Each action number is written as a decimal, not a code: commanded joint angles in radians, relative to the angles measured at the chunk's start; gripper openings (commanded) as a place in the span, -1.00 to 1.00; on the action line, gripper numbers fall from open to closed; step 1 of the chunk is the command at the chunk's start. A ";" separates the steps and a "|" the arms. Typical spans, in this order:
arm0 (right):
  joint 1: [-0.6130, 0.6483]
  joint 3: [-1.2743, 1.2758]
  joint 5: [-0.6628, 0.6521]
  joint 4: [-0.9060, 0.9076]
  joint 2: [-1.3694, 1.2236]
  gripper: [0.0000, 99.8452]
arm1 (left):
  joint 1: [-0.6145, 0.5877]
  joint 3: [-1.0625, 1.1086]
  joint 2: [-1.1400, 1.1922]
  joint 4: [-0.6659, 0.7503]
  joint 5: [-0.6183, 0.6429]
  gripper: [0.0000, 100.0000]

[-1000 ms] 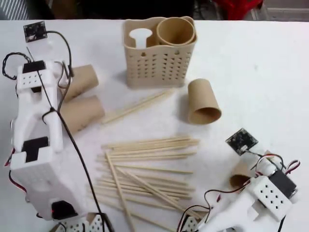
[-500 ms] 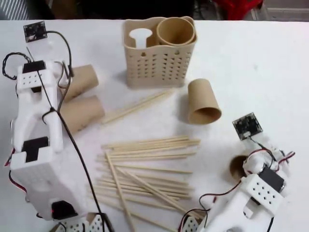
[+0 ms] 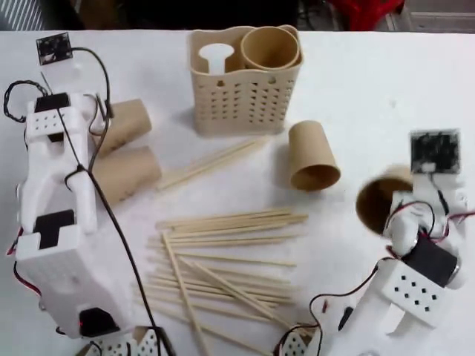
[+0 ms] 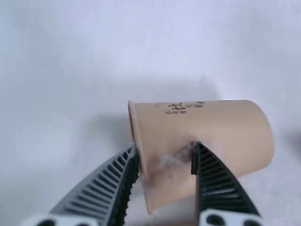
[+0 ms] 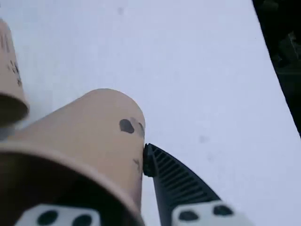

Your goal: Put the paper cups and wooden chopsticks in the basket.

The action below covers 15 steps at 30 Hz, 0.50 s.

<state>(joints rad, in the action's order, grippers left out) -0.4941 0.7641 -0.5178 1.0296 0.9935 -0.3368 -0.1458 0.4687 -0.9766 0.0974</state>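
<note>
White table (image 3: pixel 386 81), chopsticks (image 3: pixel 230 245) strewn; dark room (image 3: pixel 148 11) behind. Left gripper (image 4: pixel 164 150) is open over a cup (image 4: pixel 211 127); right gripper (image 5: pixel 131 162) clamps a second cup (image 5: pixel 94 122).

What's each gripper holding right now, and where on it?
Right gripper: paper cup, gripped at its side wall by the rim. Left gripper: nothing, jaws parted over a second paper cup, lying down.

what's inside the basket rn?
One paper cup stands upright, mouth up, in the basket's compartment on the right of the high view. No chopsticks show in the other compartment. The front wall covers the lower part of both.
</note>
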 commanded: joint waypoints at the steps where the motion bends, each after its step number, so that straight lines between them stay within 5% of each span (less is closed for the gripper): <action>1: 0.171 -0.189 0.192 0.019 0.002 -0.97 | 0.044 0.011 0.061 -0.008 -0.014 -0.62; 7: 0.449 -0.476 0.400 -0.051 -0.193 -0.97 | 0.044 0.011 0.061 -0.008 -0.014 -0.62; 15: 0.604 -1.046 0.545 -0.007 -0.786 -0.97 | 0.044 0.011 0.061 -0.008 -0.014 -0.62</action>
<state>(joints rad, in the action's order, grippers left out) 0.0736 -0.0384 -0.0100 1.0065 0.3966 -0.3368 -0.1458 0.4687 -0.9766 0.0974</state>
